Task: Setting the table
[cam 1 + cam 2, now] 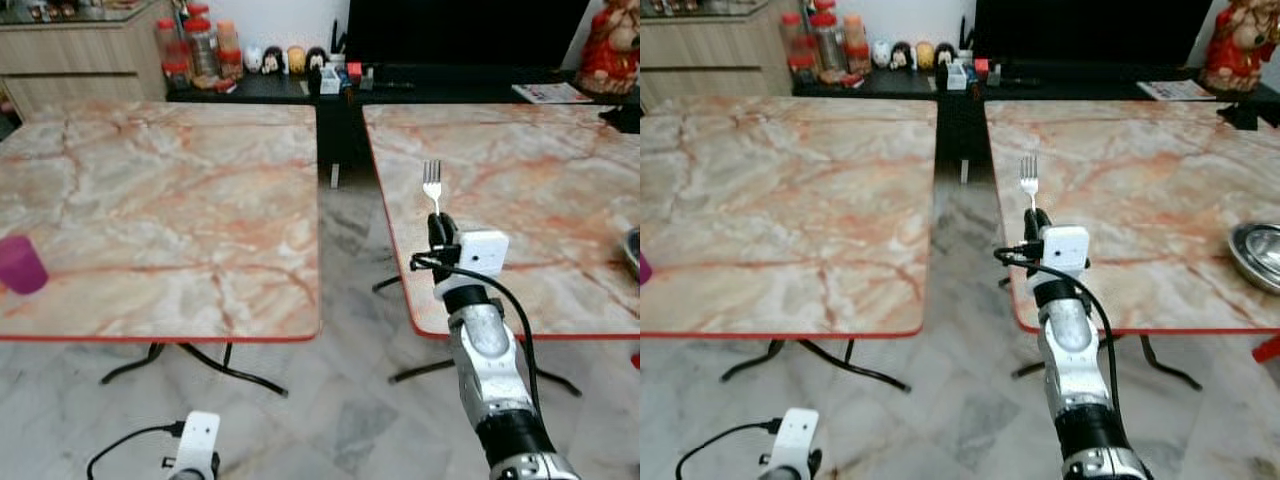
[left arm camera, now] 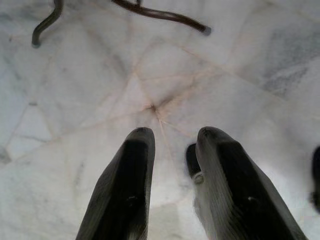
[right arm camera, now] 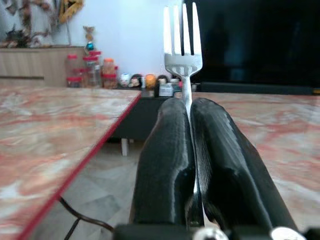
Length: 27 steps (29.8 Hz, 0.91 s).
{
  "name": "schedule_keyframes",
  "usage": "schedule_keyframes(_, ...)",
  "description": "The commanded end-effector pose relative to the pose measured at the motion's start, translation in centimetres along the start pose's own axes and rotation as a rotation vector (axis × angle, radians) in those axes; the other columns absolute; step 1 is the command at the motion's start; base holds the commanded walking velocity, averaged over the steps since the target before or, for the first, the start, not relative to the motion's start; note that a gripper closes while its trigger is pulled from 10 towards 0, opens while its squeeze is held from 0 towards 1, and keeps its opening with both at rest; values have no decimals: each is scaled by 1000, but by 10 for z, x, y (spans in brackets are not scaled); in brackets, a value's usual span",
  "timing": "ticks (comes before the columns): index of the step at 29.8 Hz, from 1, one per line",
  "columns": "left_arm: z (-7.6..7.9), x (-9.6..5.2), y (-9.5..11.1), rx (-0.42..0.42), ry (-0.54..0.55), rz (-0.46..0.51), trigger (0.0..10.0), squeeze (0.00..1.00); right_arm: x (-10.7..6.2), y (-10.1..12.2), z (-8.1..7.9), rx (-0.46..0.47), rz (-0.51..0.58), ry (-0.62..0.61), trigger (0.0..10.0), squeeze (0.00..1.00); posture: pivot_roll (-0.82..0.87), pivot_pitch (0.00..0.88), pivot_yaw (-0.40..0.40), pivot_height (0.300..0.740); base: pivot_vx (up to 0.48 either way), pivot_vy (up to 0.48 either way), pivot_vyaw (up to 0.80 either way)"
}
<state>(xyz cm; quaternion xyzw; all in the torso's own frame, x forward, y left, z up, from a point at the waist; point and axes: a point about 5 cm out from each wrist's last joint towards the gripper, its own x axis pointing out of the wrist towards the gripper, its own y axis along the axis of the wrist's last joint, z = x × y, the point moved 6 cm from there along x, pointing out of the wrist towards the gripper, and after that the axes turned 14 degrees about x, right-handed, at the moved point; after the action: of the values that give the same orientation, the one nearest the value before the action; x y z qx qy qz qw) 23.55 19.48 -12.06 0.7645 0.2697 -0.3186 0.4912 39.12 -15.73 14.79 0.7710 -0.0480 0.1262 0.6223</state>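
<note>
Steel fork point(image 1: 432, 184) lay nearly level, tines forward, pinched by its handle in the right end effector point(image 3: 189, 125), fingers closed tight on it, just above the right table's point(image 1: 520, 170) near left edge | bowl point(image 1: 1258, 252) sat far right on that table | left end effector point(image 2: 172, 150) hung slightly parted, empty, over floor | advice: carry fork toward the bowl, keep it flat, lower until it touched the table, then release.

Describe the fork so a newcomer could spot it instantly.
Find the right-hand marble table, then the right gripper raised over its near left corner. The fork lies nearly level between the shut fingers, tines forward: the one slim silver utensil, unlike the round metal bowl.
</note>
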Motion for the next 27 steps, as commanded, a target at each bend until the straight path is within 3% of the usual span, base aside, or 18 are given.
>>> schedule_keyframes(1, 8, 0, 1, 7, -22, -1, 10000, 0, 1, 6, 4, -7, 15, -12, 10000, 0, -31, 0, 10, 740, 0, -480, 0)
schedule_keyframes(27, 9, 0, 1, 8, -23, 1, 10000, 0, 2, 14, 5, -19, 38, -16, 10000, 0, -40, 0, 12, 740, 0, -480, 0)
